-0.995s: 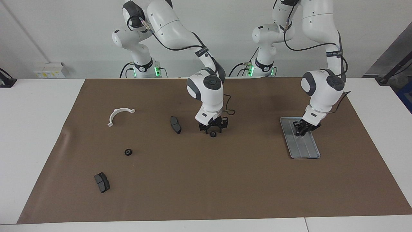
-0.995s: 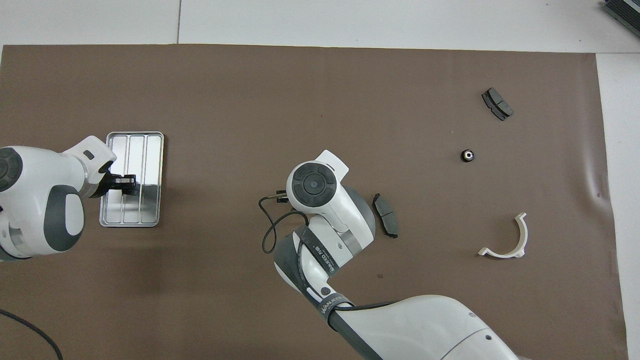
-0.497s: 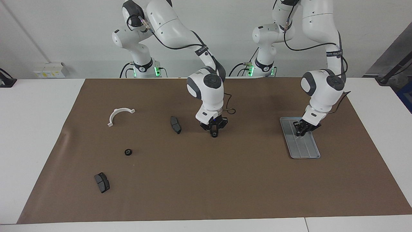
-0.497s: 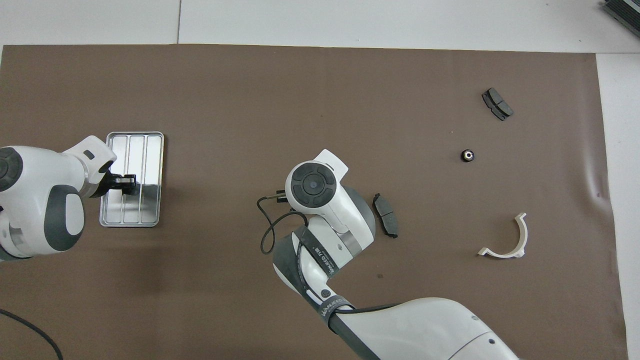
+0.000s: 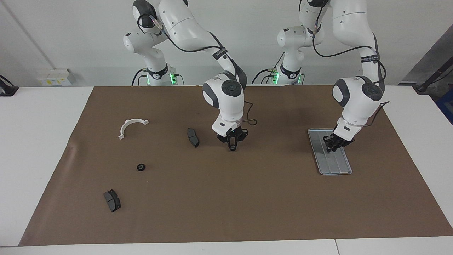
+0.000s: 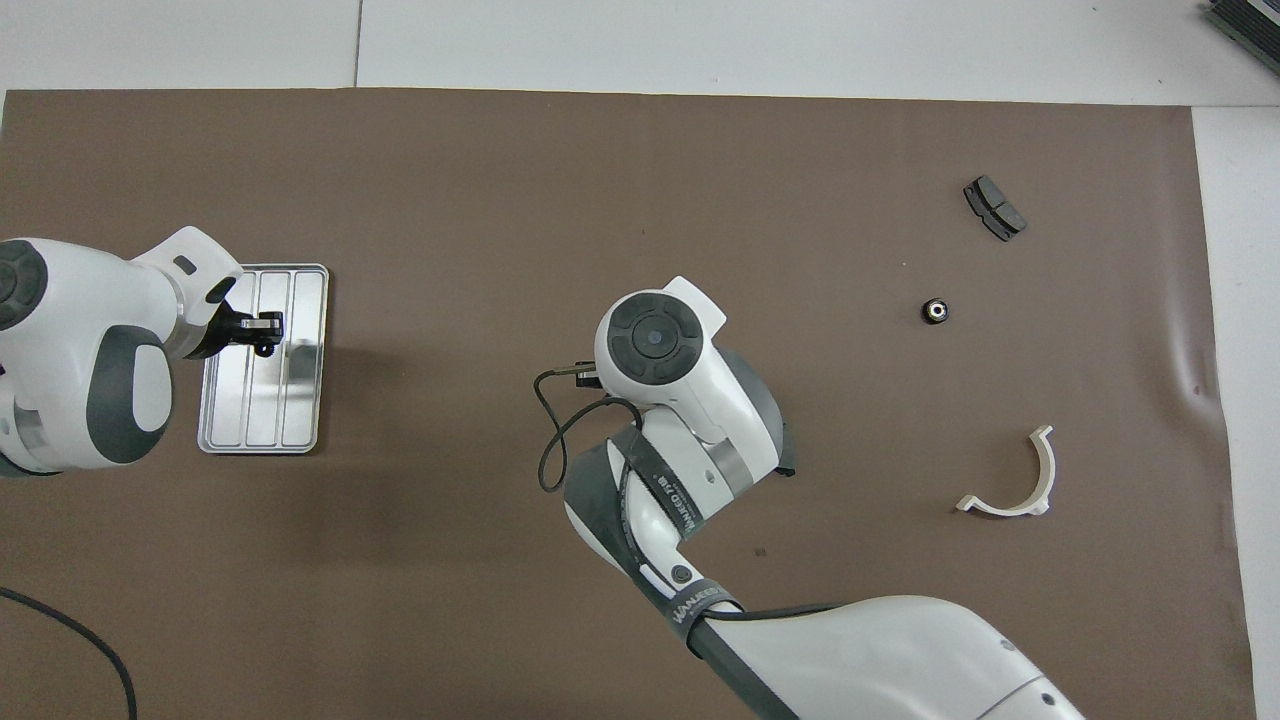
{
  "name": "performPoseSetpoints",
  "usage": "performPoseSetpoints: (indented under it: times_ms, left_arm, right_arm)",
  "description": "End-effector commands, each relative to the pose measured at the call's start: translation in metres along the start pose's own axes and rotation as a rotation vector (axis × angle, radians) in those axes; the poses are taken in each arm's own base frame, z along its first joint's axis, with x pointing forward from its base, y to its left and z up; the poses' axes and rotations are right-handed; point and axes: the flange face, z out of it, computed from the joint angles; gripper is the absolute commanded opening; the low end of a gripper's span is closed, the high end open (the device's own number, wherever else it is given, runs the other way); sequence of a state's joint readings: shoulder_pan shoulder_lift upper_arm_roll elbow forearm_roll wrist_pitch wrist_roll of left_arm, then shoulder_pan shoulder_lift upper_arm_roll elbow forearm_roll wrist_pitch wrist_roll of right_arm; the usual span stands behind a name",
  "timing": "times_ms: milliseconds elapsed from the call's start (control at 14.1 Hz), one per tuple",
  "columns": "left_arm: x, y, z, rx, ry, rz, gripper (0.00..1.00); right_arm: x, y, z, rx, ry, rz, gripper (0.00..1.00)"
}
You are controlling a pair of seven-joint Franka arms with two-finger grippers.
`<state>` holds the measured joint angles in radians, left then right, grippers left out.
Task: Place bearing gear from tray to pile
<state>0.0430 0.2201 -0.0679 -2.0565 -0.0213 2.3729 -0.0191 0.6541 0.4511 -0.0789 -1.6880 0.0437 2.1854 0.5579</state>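
Note:
My right gripper point(image 5: 232, 144) is shut on a small black bearing gear point(image 5: 232, 148) and holds it just above the brown mat, beside a dark grey brake pad point(image 5: 193, 137). In the overhead view the right wrist hides this gripper and the gear. The silver tray point(image 5: 334, 164) lies toward the left arm's end and also shows in the overhead view point(image 6: 300, 400). My left gripper point(image 5: 334, 143) hovers over it point(image 6: 262, 328). The pile holds a white half-ring bracket point(image 5: 131, 126) and a second brake pad point(image 5: 112, 200).
A second small black bearing gear point(image 5: 141, 167) lies on the mat between the bracket and the second brake pad. It also shows in the overhead view point(image 6: 935, 311). The brown mat point(image 5: 226, 198) covers the white table.
My right gripper closed on the bearing gear on the mat, lifted it slightly and shifted toward the pile. My left gripper moved a little along the tray, away from the robots.

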Motion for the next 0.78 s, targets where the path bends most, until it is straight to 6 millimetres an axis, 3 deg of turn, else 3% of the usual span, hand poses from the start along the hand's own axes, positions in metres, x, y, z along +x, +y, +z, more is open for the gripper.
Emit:
performPoseSetpoints:
  times_ms: [0,142,355,569,711]
  left_arm:
    - [0.011,0.047,-0.004,-0.005,-0.013,-0.038,0.04]
    - [0.007,0.096,-0.008,-0.014,-0.005,-0.077,0.04]
    - [-0.016,0.195,-0.011,-0.032,-0.006,-0.146,0.04]
    - [-0.047,0.281,-0.021,-0.058,0.005,-0.152,0.04]
    - [-0.060,0.328,-0.025,-0.077,0.010,-0.136,0.04]
  right_arm:
    - [0.012,0.079,-0.053,-0.019,-0.036,-0.023,0.00]
    - [0.016,0.137,-0.060,-0.023,-0.060,-0.053,0.00]
    - [0.011,0.231,-0.037,-0.024,-0.109,-0.107,0.00]
    - [-0.010,0.286,-0.006,-0.017,-0.097,-0.110,0.00]
    - [-0.009,0.306,0.004,-0.014,-0.075,-0.107,0.00]
